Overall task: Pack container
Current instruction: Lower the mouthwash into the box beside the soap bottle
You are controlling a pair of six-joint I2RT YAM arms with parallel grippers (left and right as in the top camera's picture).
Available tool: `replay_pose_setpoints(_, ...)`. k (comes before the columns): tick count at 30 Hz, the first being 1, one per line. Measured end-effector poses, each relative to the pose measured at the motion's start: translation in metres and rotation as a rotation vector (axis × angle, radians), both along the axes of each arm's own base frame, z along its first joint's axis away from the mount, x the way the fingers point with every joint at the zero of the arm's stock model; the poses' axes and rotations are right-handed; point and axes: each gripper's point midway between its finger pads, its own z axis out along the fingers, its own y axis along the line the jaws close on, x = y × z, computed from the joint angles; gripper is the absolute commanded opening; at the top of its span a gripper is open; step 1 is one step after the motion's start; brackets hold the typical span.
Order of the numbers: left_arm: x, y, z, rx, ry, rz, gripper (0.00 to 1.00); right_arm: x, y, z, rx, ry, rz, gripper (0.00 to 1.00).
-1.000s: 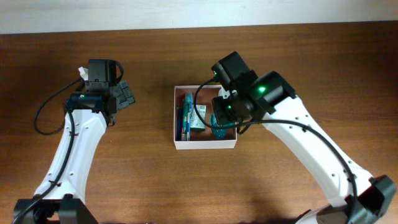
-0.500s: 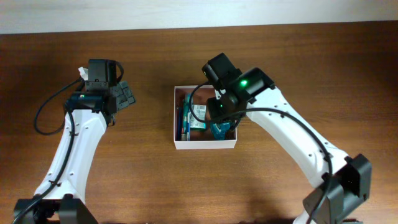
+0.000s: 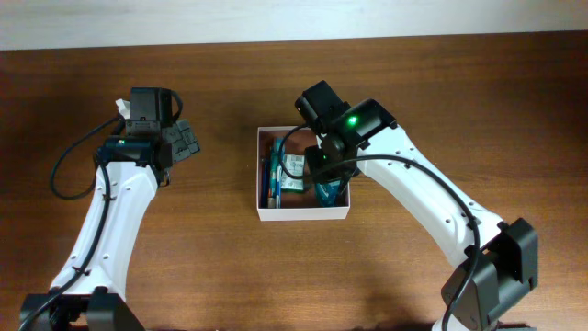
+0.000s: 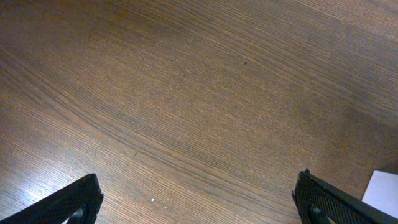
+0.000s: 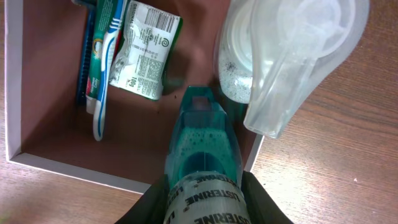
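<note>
The container [image 3: 266,213] is a square white-walled box with a reddish-brown inside, at the table's middle; it also shows in the right wrist view [image 5: 37,124]. My right gripper [image 5: 205,199] is shut on a teal Listerine bottle [image 5: 202,149], held over the container's right side [image 3: 326,191]. Inside lie a toothbrush and toothpaste [image 5: 99,56], a green-and-white sachet [image 5: 144,53] and a clear capped bottle [image 5: 280,56] leaning on the right wall. My left gripper [image 4: 199,208] is open and empty over bare wood, left of the container [image 3: 184,140].
The wooden table [image 3: 413,101] runs in all directions. A pale wall strip [image 3: 294,18] edges the far side. A white corner of the container shows at the lower right of the left wrist view [image 4: 382,190].
My right arm has come down, lowering the teal bottle toward the container. The left arm has not moved.
</note>
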Motion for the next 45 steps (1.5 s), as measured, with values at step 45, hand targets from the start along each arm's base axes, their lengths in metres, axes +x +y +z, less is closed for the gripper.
replay_pose_setpoints(45, 0.000, 0.000, 0.000, 0.000, 0.000, 0.000, 0.99, 0.002, -0.014, -0.009, -0.073, 0.006, -0.085, 0.29)
